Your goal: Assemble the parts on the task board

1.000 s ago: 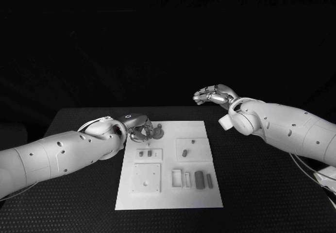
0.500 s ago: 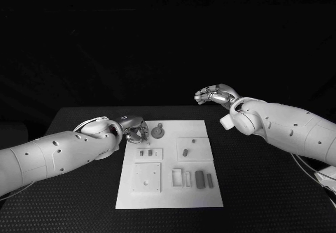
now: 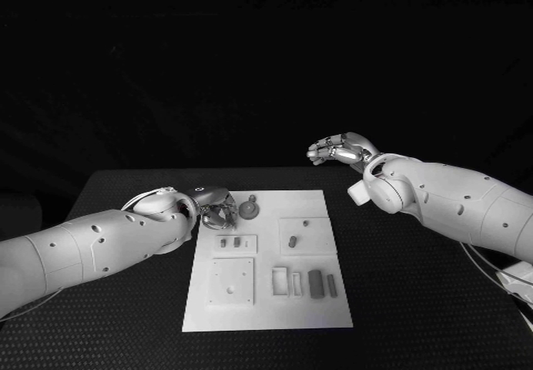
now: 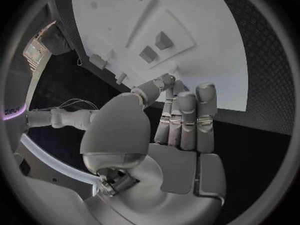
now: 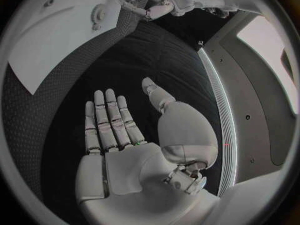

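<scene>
The white task board (image 3: 311, 308) lies in the middle of the table. A round toothed part (image 3: 251, 208) rests near its far left corner, and it also appears in the right wrist view as the toothed part (image 5: 98, 15). My left hand (image 3: 214, 215) hovers just left of that part at the board's edge, fingers curled, most likely holding something. In the left wrist view the left hand (image 4: 181, 120) points at the board (image 4: 206, 60), where two small pieces (image 4: 156, 46) stand in a recess. My right hand (image 3: 340, 149) is raised beyond the board's far right corner; the right hand (image 5: 115, 130) is flat and empty.
Nearer on the board are two small pieces (image 3: 231, 243), a single piece (image 3: 292, 242), a square plate (image 3: 233, 281), and two dark bars (image 3: 323, 285) beside upright slots (image 3: 288, 283). Black table (image 3: 422, 293) surrounds the board.
My left hand has drawn back leftward from the toothed part, which stays on the board. The right hand has held still.
</scene>
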`<action>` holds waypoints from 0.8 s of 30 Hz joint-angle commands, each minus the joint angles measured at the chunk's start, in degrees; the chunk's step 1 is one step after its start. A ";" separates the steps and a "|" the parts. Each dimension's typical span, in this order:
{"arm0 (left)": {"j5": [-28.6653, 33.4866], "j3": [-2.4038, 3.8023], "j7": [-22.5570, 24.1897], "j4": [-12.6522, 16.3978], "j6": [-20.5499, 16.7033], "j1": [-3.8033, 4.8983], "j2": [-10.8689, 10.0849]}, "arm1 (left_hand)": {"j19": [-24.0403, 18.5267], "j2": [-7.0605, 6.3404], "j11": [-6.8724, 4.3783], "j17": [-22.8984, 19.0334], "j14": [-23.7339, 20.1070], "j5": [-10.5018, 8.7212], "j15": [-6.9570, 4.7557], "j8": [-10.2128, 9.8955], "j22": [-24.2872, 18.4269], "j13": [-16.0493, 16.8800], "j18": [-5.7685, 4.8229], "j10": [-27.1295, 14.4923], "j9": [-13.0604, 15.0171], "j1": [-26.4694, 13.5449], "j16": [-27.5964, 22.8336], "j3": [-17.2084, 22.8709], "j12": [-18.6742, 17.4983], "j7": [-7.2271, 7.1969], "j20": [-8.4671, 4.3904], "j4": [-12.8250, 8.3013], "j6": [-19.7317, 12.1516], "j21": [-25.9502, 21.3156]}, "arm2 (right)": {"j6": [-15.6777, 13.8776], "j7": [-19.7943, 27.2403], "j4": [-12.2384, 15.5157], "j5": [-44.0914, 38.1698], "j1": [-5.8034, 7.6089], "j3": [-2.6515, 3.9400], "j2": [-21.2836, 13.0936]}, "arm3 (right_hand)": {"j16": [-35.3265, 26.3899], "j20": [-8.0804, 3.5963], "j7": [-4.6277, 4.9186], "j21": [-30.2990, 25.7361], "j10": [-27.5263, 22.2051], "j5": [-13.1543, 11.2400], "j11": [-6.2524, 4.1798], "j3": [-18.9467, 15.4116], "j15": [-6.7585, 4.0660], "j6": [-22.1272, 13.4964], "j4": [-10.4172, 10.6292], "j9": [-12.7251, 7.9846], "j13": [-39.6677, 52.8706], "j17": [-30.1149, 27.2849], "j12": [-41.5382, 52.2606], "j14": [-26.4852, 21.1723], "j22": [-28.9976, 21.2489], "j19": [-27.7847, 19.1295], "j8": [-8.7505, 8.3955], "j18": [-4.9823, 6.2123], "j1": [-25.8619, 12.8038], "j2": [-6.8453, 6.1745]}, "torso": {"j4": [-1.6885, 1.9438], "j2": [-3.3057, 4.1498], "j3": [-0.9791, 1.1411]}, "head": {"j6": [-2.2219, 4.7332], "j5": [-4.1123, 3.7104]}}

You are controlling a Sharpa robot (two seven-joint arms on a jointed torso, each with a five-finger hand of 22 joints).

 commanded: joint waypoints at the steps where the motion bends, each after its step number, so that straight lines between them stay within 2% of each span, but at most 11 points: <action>1: -0.03 -0.01 0.41 -0.24 1.09 -0.14 0.34 | 0.21 0.61 0.26 -0.08 -0.08 0.15 0.28 0.38 1.05 0.07 7.24 -0.15 0.09 0.19 0.08 0.04 0.31 0.17 -0.15 0.17 -0.05 -0.26 | 0.60 0.34 0.07 -0.31 0.00 0.03 0.01 | -0.21 0.10 2.24 -0.30 0.41 0.05 0.07 -0.40 0.25 -0.38 0.03 -0.05 -0.08 0.10 -0.15 0.20 0.11 -0.14 0.24 -0.41 -0.22 0.26 | 0.04 -0.02 0.04 | -0.09 -0.09; 7: -0.17 -0.11 0.40 -0.46 1.42 -0.44 0.52 | 0.21 0.63 0.26 -0.12 -0.09 0.16 0.28 0.40 1.05 0.07 7.25 -0.14 0.09 0.21 0.09 0.05 0.32 0.16 -0.15 0.16 -0.04 -0.27 | 0.62 0.35 0.08 -0.31 0.00 0.03 0.00 | -0.22 0.10 2.24 -0.31 0.41 0.05 0.07 -0.39 0.25 -0.39 0.03 -0.06 -0.10 0.12 -0.15 0.21 0.13 -0.13 0.25 -0.41 -0.22 0.26 | 0.09 -0.04 0.02 | -0.11 -0.19; 24: -0.55 -0.13 0.38 -0.96 1.45 -0.52 0.82 | 0.19 0.66 0.27 -0.20 -0.12 0.16 0.29 0.40 1.04 0.06 7.26 -0.20 0.08 0.23 0.09 0.03 0.29 0.18 -0.13 0.11 -0.10 -0.31 | 0.64 0.36 0.12 -0.32 0.00 0.03 -0.06 | -0.25 0.10 2.24 -0.36 0.43 0.05 0.07 -0.38 0.24 -0.39 0.04 -0.07 -0.15 0.16 -0.14 0.22 0.18 -0.12 0.27 -0.41 -0.21 0.27 | 0.04 -0.02 0.05 | -0.09 -0.26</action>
